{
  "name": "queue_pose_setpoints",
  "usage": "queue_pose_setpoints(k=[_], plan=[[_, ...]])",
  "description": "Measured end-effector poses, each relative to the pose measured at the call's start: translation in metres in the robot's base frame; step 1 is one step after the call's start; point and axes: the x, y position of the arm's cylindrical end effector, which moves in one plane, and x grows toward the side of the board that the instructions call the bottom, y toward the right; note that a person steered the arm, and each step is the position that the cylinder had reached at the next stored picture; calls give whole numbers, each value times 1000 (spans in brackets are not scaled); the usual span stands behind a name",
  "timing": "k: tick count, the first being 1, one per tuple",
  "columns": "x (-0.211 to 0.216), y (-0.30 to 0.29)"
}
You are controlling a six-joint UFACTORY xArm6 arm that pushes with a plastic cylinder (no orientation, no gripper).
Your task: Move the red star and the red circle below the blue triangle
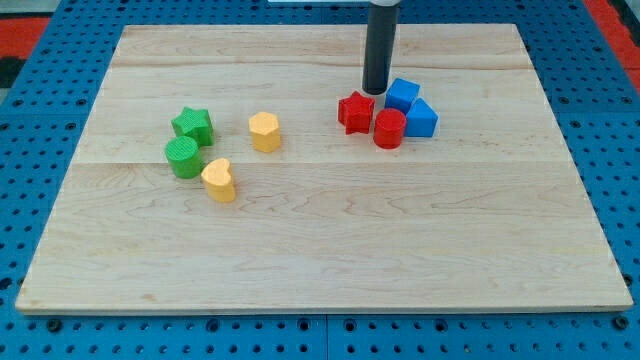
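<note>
The red star (355,111) lies right of the board's centre, near the view's top. The red circle (389,128) sits just to its right and slightly lower. The blue triangle (421,118) touches the red circle's right side. A blue cube (402,94) sits just above the triangle. My tip (375,91) stands just above the red star, between it and the blue cube, close to both.
A green star (192,124) and a green circle (183,157) sit at the view's left. A yellow hexagon (264,131) and a yellow heart (218,180) lie near them. The wooden board (320,250) rests on a blue perforated table.
</note>
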Motion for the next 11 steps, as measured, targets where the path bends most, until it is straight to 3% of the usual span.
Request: queue_pose_setpoints(k=[3, 8, 11], plan=[[10, -54], [74, -5], [84, 14]])
